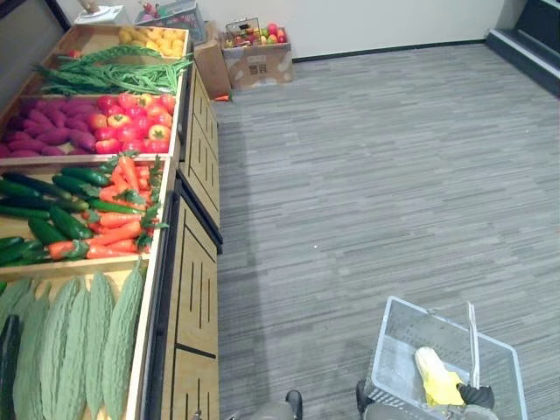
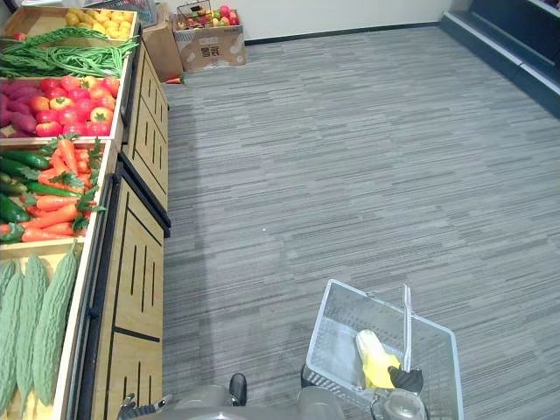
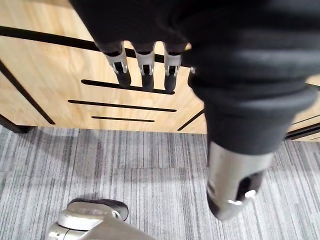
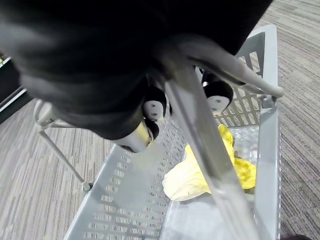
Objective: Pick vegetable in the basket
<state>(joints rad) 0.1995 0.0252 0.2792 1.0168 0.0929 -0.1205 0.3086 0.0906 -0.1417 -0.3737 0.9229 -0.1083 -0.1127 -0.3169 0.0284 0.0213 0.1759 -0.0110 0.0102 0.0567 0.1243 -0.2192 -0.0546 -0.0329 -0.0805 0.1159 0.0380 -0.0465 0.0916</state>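
Observation:
A grey plastic basket [image 1: 398,350] hangs low over the floor at the lower right. Inside it lies a pale yellow leafy vegetable [image 1: 436,376], seen close in the right wrist view [image 4: 200,175]. My right hand [image 4: 150,107] is shut on the basket's handle [image 4: 200,145], with the fingers curled round the bar. Its dark cover [image 1: 477,395] sits at the basket's near edge. My left hand [image 3: 145,70] hangs with straight fingers in front of the wooden cabinet front [image 3: 60,65] and holds nothing.
Wooden crates along the left hold bitter gourds [image 1: 79,341], carrots [image 1: 122,210], cucumbers [image 1: 44,210], red tomatoes [image 1: 131,122], purple sweet potatoes [image 1: 48,127] and green beans [image 1: 114,74]. A cardboard box of fruit [image 1: 256,52] stands by the far wall. Grey carpet [image 1: 376,175] stretches to the right.

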